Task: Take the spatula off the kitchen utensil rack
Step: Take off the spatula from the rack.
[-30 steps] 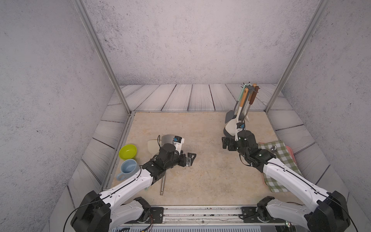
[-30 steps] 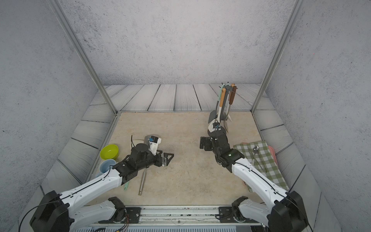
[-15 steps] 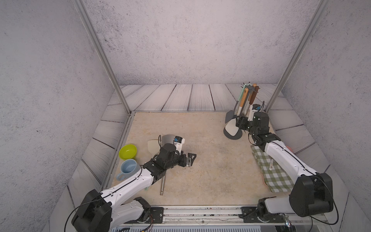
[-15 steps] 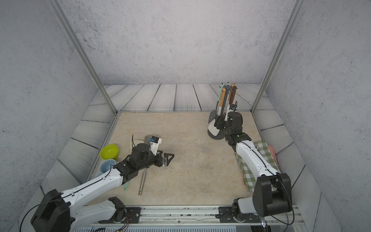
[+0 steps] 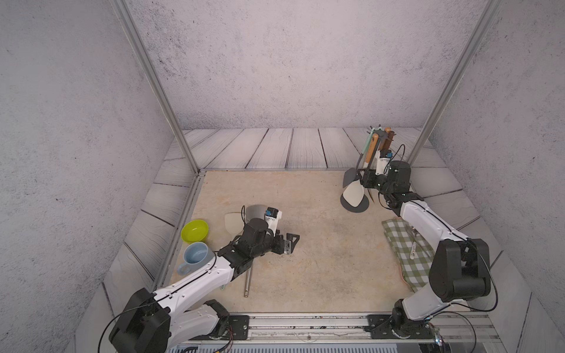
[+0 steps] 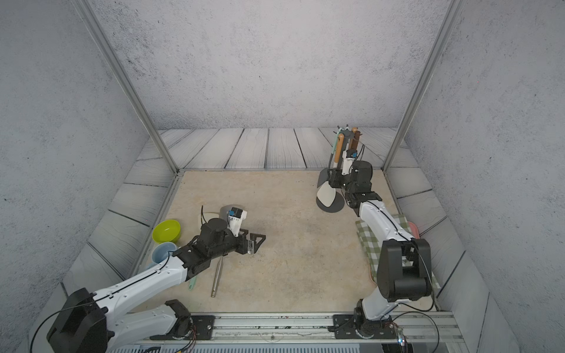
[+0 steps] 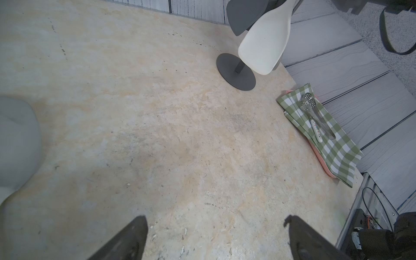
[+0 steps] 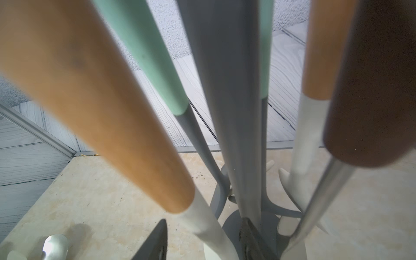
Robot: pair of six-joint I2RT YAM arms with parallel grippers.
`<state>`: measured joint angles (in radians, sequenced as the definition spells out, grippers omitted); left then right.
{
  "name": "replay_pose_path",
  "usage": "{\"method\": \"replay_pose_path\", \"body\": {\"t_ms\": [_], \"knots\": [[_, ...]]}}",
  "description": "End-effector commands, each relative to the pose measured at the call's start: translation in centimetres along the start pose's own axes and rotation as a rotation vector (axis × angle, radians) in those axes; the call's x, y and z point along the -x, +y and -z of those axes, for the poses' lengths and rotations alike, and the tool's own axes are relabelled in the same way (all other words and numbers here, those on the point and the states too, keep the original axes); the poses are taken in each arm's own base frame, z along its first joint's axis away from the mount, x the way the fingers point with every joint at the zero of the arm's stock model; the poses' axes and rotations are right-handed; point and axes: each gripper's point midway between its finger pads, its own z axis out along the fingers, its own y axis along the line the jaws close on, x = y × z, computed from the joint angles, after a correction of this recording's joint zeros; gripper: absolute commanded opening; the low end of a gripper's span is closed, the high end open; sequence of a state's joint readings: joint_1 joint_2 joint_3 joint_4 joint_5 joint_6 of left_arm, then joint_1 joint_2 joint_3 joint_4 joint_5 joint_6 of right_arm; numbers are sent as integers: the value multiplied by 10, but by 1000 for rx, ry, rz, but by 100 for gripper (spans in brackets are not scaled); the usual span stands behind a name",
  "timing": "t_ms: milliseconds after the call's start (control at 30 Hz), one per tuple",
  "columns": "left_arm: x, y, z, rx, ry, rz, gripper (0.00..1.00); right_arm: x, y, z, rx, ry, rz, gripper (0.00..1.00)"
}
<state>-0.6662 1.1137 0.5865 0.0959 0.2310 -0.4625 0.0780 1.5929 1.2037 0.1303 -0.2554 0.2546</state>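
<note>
Nearest, at 7 o'clock on the beige stone-look surface [image 5: 330, 269], a slim steel utensil handle [image 5: 248, 282] lies flat, its upper end hidden under the left arm. Just beyond, near the surface's middle, the left pincer [image 5: 290, 243] is held low with its jaws spread wide. The left wrist view shows only bare surface between its fingers [image 7: 126, 240].

Just inside the surface's edge at 9 o'clock sit a pale blue ceramic mug [image 5: 195, 255] and, just behind it, a lime-green round bowl [image 5: 195, 230]. A flat cream blade [image 5: 231, 221] and a rounded grey head [image 5: 255, 210] lie beside the left wrist. At 3 o'clock a green-and-white checked cloth [image 5: 403, 244] carries a perforated metal spoon with a white patterned handle [image 7: 316, 130].

Farthest, at 1 o'clock, the tall dark grey metal utensil rack [image 5: 354, 208] stands upright on its round base. The white-bladed spatula with a light wooden handle [image 5: 354, 193] hangs from the rack's crown on the pole's 7 o'clock side, its blade just above the base. The right pincer [image 5: 363, 179] reaches in from 3 o'clock at the height of the spatula's white neck. In the right wrist view its jaws stand half closed on either side of that neck, a thin gap on each side, enclosing it without clamping.

A mint-green handle [image 8: 153, 56], a dark brown handle [image 8: 371, 90] and a second light wooden handle [image 8: 324, 49] hang around the same pole.
</note>
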Motion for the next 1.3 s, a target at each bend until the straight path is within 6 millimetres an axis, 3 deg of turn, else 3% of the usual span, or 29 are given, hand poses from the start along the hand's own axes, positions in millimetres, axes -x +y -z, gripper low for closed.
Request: {"method": "replay_pose_path", "body": {"t_ms": [0,500,967,1267], "knots": [[7,-7,-2,-24,-14,-24,99,17,1,-4,8,-42,55,52],[5,-7,-6,-26,-1,-26,99,23,-17,-16,-70,-104,112,48],[2,-6,-12,-30,18,-19,99,38,24,15,126,-205,100,46],[1,-7,-14,-35,23,-16,99,41,32,24,158,-202,107,43]]}}
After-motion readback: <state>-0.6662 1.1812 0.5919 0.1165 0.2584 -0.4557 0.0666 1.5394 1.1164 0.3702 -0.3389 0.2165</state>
